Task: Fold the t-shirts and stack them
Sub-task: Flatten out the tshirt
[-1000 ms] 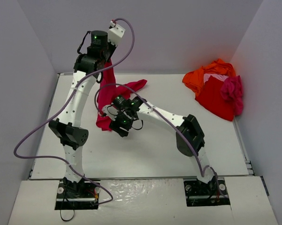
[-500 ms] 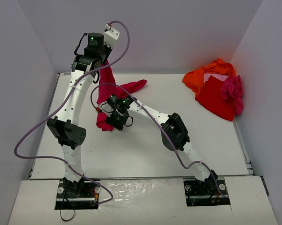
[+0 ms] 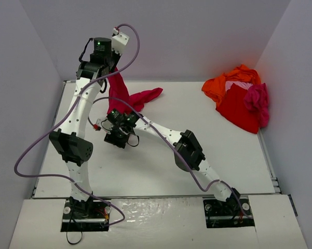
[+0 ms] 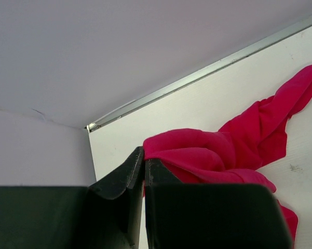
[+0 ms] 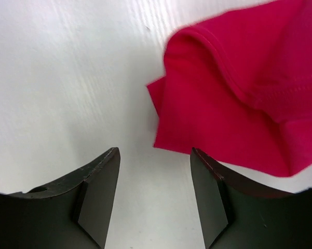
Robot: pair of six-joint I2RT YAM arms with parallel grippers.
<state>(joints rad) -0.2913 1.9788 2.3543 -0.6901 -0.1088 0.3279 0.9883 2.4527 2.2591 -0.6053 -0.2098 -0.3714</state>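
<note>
My left gripper (image 3: 113, 72) is raised at the far left and shut on a crimson pink-red t-shirt (image 3: 125, 96). The shirt hangs from it, and one end trails on the table towards the right. In the left wrist view the fingertips (image 4: 144, 156) pinch a fold of this shirt (image 4: 223, 150). My right gripper (image 3: 114, 139) is low over the table just below the hanging shirt. In the right wrist view it is open (image 5: 154, 155) and empty, and the shirt's hemmed corner (image 5: 233, 104) lies just beyond its fingers.
A pile of t-shirts lies at the far right: orange (image 3: 220, 85), red (image 3: 239, 111), magenta (image 3: 257, 99) and a bit of pale pink (image 3: 233, 84). White walls close the table (image 3: 161, 171) at left, back and right. A purple cable (image 3: 41, 150) loops from the left arm.
My left gripper has moved slightly left, still holding the crimson shirt. My right arm has stretched left and farther out, so its open gripper is under the shirt's lower end.
</note>
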